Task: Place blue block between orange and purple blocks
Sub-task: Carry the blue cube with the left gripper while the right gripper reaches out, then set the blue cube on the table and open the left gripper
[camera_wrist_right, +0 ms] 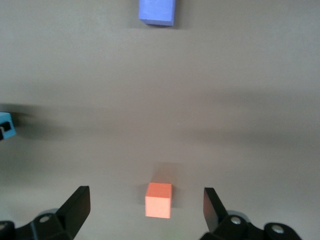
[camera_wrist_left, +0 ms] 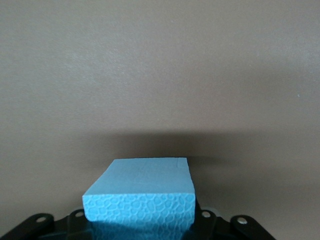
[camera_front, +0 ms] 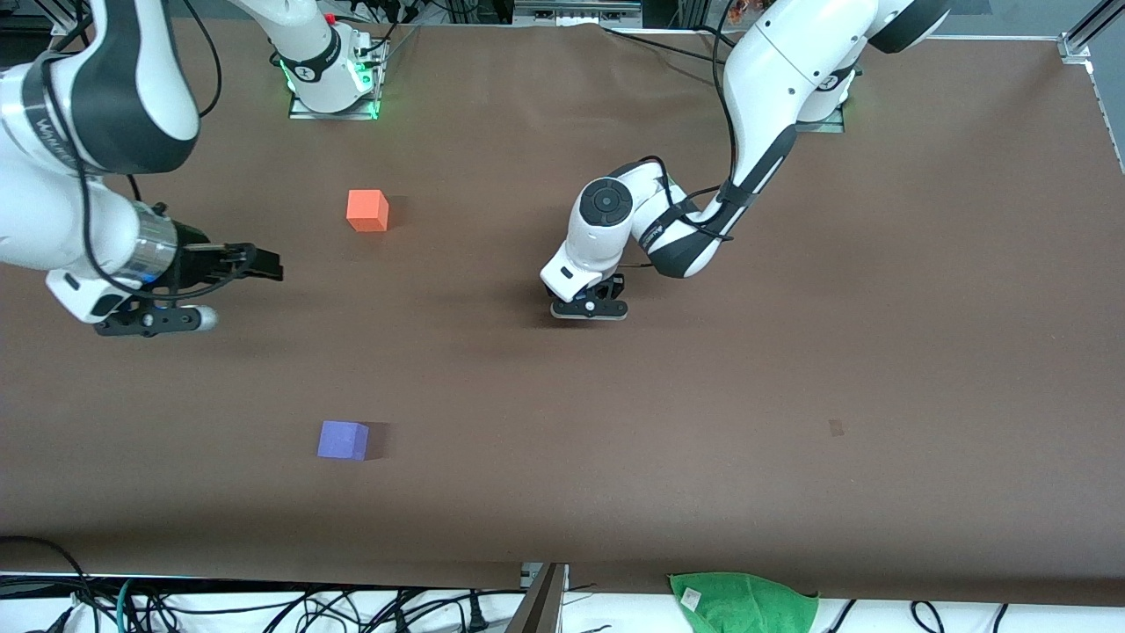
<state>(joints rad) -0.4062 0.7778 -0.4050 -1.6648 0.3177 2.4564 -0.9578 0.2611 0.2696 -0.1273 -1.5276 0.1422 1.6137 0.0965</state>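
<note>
The orange block [camera_front: 367,211] sits toward the right arm's end of the table. The purple block [camera_front: 343,440] lies nearer to the front camera, in line with it. My left gripper [camera_front: 589,308] is low over the middle of the table, shut on the blue block [camera_wrist_left: 140,192], which fills the space between its jaws. The gripper hides the blue block in the front view. My right gripper [camera_front: 264,264] is open and empty, held above the table at its own arm's end. Its wrist view shows the orange block [camera_wrist_right: 158,200], the purple block [camera_wrist_right: 157,12] and an edge of the blue block [camera_wrist_right: 5,125].
A green cloth [camera_front: 743,602] lies at the table's front edge, with cables below it. A small mark [camera_front: 835,427] shows on the brown table toward the left arm's end.
</note>
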